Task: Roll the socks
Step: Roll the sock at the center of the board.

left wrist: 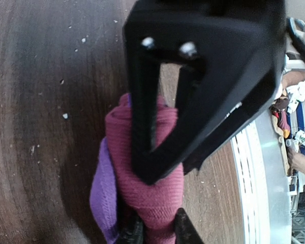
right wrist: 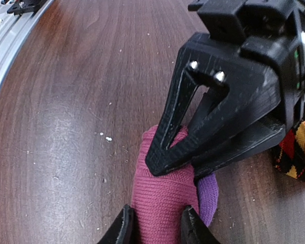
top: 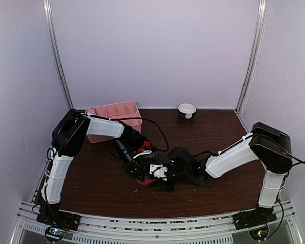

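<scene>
While the pink sock (right wrist: 160, 195) lies bunched on the table (right wrist: 66, 117) between the arms, treat its roll as only part done. The left pincer (left wrist: 155, 231) and right pincer (right wrist: 157, 229) each pinch it, jaws narrow. The argyle sock (right wrist: 297, 150), just beside it, looks not yet rolled.

**Desk** (top: 218, 132): holds all the items below.
**Tray** (top: 117, 109): rear left, by the back wall.
**Bowl** (top: 187, 110): rear, right of centre, well apart from the tray.
**Sock** (right wrist: 162, 198): on the desk, front centre, between the two claws.
**Left claw** (left wrist: 155, 230): on the sock from the rear left, one finger on each side.
**Right claw** (right wrist: 157, 226): on the sock from the right, one finger on each side.
**Second sock** (right wrist: 297, 152): on the desk, behind the first and under the left claw.
</scene>
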Robot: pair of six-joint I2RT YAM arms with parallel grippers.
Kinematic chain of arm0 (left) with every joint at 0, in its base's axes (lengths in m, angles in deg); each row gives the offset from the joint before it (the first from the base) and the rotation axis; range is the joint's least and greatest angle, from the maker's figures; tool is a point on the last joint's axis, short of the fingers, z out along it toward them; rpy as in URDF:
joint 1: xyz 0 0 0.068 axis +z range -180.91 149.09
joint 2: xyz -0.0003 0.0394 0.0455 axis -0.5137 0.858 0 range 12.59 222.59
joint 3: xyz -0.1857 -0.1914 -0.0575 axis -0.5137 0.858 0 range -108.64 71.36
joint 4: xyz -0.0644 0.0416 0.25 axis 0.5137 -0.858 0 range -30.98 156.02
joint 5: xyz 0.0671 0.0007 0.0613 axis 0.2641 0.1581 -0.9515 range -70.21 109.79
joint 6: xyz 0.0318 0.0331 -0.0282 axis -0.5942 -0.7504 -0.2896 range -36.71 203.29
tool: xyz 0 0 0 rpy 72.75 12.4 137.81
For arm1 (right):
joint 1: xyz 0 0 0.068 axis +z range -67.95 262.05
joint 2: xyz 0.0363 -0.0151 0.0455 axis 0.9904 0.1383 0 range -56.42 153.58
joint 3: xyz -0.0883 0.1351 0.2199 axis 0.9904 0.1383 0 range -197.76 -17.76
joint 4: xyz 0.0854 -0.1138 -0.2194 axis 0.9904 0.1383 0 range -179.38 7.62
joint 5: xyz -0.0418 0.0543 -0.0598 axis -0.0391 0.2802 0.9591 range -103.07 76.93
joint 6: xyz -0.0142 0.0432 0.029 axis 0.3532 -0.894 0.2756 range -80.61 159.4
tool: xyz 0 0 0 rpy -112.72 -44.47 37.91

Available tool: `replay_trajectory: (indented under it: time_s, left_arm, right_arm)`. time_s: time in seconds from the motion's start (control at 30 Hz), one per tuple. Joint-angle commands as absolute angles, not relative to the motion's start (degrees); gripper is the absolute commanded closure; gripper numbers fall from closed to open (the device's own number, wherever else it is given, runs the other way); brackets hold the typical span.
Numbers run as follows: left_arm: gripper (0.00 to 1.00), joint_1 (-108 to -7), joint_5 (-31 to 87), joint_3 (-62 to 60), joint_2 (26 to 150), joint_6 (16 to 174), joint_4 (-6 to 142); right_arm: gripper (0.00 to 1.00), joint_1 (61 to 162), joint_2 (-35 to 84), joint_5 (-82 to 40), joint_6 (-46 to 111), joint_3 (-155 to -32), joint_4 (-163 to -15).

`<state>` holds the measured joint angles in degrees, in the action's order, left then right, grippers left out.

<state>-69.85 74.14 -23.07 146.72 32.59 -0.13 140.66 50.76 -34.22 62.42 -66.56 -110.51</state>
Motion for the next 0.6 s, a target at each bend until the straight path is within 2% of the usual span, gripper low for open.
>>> replay_trajectory:
  time_s: [0.0, 0.13, 0.23, 0.37, 0.47, 0.57]
  left_arm:
    - [0.77, -69.9, 69.8, -23.4, 147.8, 30.6, -0.5]
    - [0.70, -69.9, 69.4, -23.0, 146.7, 29.8, -0.5]
    - [0.62, -69.8, 69.2, -20.9, 143.8, 29.7, 1.5]
    - [0.60, -68.8, 66.7, -12.0, 133.5, 33.7, 14.4]
    - [0.58, -68.1, 62.0, -3.7, 123.3, 38.0, 27.0]
    - [0.58, -68.0, 58.6, 0.7, 117.1, 39.4, 32.7]
  right_arm:
    - [0.66, 140.5, 54.1, -32.4, 63.5, -67.5, -104.7]
    - [0.67, 140.4, 55.8, -31.7, 63.3, -67.7, -103.0]
    - [0.76, 140.0, 57.2, -33.2, 62.0, -68.8, -100.5]
    - [0.91, 139.4, 58.6, -36.7, 57.2, -70.5, -97.2]
    - [0.93, 138.6, 59.0, -40.1, 51.7, -71.3, -95.3]
    - [0.93, 137.5, 58.8, -43.5, 44.8, -71.1, -96.2]
